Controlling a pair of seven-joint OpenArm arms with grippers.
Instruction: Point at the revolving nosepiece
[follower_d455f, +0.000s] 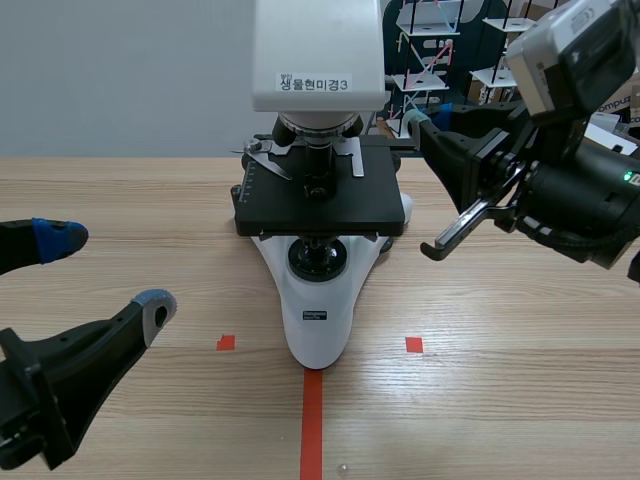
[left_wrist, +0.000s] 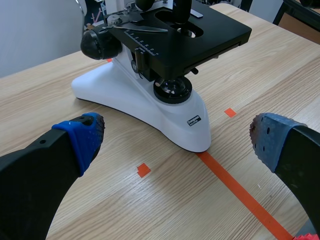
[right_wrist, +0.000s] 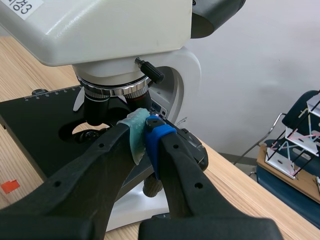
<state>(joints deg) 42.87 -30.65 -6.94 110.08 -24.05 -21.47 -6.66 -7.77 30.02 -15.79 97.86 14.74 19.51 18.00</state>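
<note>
A white microscope (follower_d455f: 315, 320) with a black stage (follower_d455f: 320, 200) stands at the table's middle. Its revolving nosepiece (follower_d455f: 318, 128) sits under the white head, above the stage. My right gripper (follower_d455f: 420, 125) is raised at the stage's right rear corner, shut on nothing. In the right wrist view its closed tips (right_wrist: 146, 132) sit just short of the silver-ringed nosepiece (right_wrist: 112, 85), slightly below it, and I cannot tell whether they touch it. My left gripper (follower_d455f: 108, 270) rests low at the near left, open and empty, with the microscope's base (left_wrist: 150, 102) ahead of it.
An orange tape line (follower_d455f: 312, 420) runs from the microscope's foot to the near edge. Shelves with white models (follower_d455f: 430, 60) stand behind the table at the right. A blue chair stands beyond the table's far edge.
</note>
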